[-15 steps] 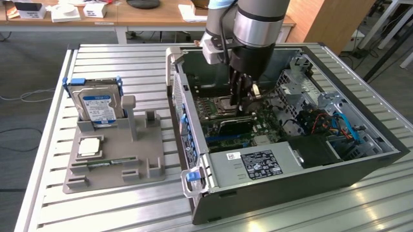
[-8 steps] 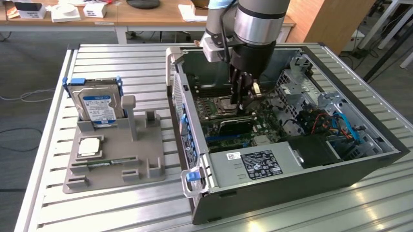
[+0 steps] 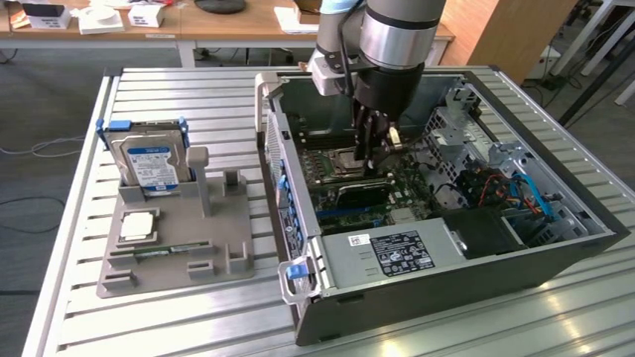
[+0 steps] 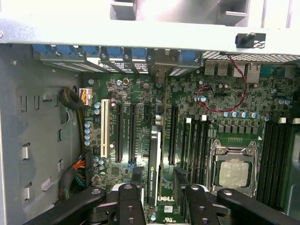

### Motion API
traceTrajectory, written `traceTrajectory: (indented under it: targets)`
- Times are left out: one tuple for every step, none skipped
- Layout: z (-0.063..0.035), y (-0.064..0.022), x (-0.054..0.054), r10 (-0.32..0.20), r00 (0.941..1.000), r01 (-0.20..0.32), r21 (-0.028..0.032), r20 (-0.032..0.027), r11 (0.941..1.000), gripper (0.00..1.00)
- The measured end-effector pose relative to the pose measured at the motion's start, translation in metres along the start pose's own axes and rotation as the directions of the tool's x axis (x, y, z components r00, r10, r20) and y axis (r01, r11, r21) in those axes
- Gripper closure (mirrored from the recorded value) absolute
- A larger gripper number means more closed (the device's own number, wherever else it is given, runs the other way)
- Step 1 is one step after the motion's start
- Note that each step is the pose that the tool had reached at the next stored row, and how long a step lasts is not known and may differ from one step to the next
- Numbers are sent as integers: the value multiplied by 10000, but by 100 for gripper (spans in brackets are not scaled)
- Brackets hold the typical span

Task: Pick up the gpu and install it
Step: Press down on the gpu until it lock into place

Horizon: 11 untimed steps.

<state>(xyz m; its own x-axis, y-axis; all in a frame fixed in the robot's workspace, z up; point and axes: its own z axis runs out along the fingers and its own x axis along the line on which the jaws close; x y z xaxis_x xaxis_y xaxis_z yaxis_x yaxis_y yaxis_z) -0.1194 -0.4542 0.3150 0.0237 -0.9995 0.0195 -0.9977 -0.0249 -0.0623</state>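
The thin black rectangular gpu card [image 4: 153, 171] stands on edge in a motherboard slot inside the open dark grey computer case [image 3: 555, 256], its long axis along the slot. The gripper [image 4: 158, 199] hovers directly above it, jaws spread to either side of the card's top edge without pinching it. "NVIDIA" can be read on the card, "DELL" on the green motherboard [image 4: 211, 93] beside it.

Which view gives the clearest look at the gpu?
The wrist view: the gpu stands edge-on in a motherboard slot, between the open pincer's fingers, its label readable. In the exterior view the arm and pincer reach into the computer case and cover a small part of it.
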Motion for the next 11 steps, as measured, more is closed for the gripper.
traceTrajectory:
  targets:
    - [0, 0, 0, 0, 10000, 0, 0, 0, 10000, 61]
    - [0, 0, 0, 0, 10000, 0, 0, 0, 10000, 67]
    - [0, 0, 0, 0, 10000, 0, 0, 0, 10000, 67]
    - [0, 0, 0, 0, 10000, 0, 0, 0, 10000, 73]
    - [0, 0, 0, 0, 10000, 0, 0, 0, 10000, 79]
    - [0, 0, 0, 0, 10000, 0, 0, 0, 10000, 79]
    - [0, 0, 0, 0, 10000, 0, 0, 0, 10000, 85]
    - [0, 0, 0, 0, 10000, 0, 0, 0, 10000, 89]
    - [0, 0, 0, 0, 10000, 0, 0, 0, 10000, 89]
    - [0, 0, 0, 0, 10000, 0, 0, 0, 10000, 89]
    - [0, 0, 0, 0, 10000, 0, 0, 0, 10000, 89]
